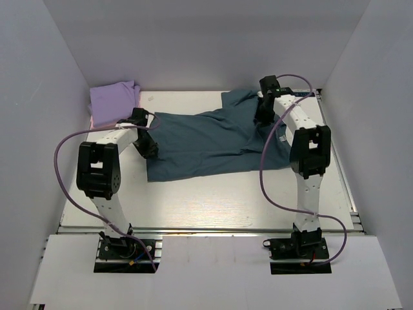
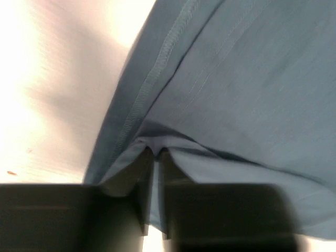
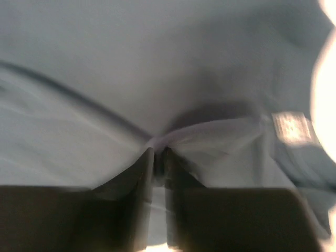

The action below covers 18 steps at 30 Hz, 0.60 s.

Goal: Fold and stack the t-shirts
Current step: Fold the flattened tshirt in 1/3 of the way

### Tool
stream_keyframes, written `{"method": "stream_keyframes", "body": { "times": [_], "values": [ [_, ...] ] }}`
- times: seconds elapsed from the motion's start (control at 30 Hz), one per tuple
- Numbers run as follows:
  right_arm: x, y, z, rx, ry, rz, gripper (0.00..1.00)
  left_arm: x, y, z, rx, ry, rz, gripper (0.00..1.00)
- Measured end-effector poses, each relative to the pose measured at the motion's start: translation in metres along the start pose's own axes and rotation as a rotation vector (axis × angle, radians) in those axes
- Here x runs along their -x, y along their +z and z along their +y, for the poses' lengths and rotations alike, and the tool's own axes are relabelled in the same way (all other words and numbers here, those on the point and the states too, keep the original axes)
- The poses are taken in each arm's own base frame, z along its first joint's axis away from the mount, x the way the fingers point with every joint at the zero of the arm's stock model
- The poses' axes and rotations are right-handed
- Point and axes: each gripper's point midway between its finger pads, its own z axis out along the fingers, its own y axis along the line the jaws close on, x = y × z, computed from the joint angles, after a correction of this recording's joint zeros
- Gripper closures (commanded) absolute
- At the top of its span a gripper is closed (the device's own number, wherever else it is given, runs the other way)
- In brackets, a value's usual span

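Teal t-shirt [image 1: 206,139] spread on the worktop [image 1: 213,200]. Left fingers [image 2: 169,168] clench a fold of its hemmed edge; right fingers [image 3: 137,178] clench a fold beside its label [image 3: 291,127]. Lavender t-shirt [image 1: 115,100] lies beyond the left fingers, apart.

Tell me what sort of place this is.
Probably a robotics lab test cell, not a home: plain white walls box in a white table, the left arm and right arm are bolted at its near edge, with a teal t-shirt spread between.

Blur smears the teal t-shirt [image 3: 157,63], and its pale tag [image 3: 290,127], probably a label, is unreadable
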Motion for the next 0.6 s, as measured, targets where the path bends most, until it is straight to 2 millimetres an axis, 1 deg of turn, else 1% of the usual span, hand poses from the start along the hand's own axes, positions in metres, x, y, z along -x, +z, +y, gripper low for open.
{"method": "stream_keyframes", "body": {
  "times": [0.03,0.07,0.1,0.13,0.23,0.3,0.33,0.37,0.43,0.53,0.6],
  "values": [
    [0.003,0.007,0.007,0.031,0.0,0.001,0.35,0.002,0.0,0.001,0.012,-0.005,-0.005,0.26],
    [0.007,0.014,0.015,0.068,-0.008,-0.005,0.24,0.013,-0.001,-0.002,0.015,-0.011,-0.025,0.21],
    [0.011,0.02,0.022,0.108,-0.012,-0.011,0.15,0.019,-0.003,-0.002,0.027,-0.028,-0.035,0.18],
    [0.014,0.025,0.028,0.141,-0.021,-0.013,0.1,0.026,-0.006,-0.002,0.038,-0.038,-0.05,0.0],
    [0.018,0.028,0.04,0.212,-0.053,-0.021,0.1,0.049,-0.017,0.003,0.071,-0.074,-0.102,0.0],
    [0.018,0.022,0.041,0.239,-0.072,-0.042,0.1,0.059,-0.022,0.006,0.08,-0.091,-0.127,0.0],
    [0.015,0.017,0.039,0.241,-0.08,-0.042,0.1,0.062,-0.025,0.008,0.081,-0.096,-0.132,0.0],
    [0.01,0.011,0.035,0.243,-0.088,-0.051,0.1,0.063,-0.027,0.01,0.08,-0.101,-0.132,0.0],
    [-0.008,-0.008,0.023,0.234,-0.093,-0.04,0.1,0.064,-0.033,0.011,0.058,-0.097,-0.139,0.0],
    [-0.03,-0.035,0.008,0.229,-0.088,-0.056,0.1,0.058,-0.043,0.004,-0.007,-0.054,-0.146,0.0],
    [-0.045,-0.048,-0.002,0.229,-0.084,-0.063,0.1,0.05,-0.048,-0.004,-0.055,-0.014,-0.136,0.0]
  ]
}}
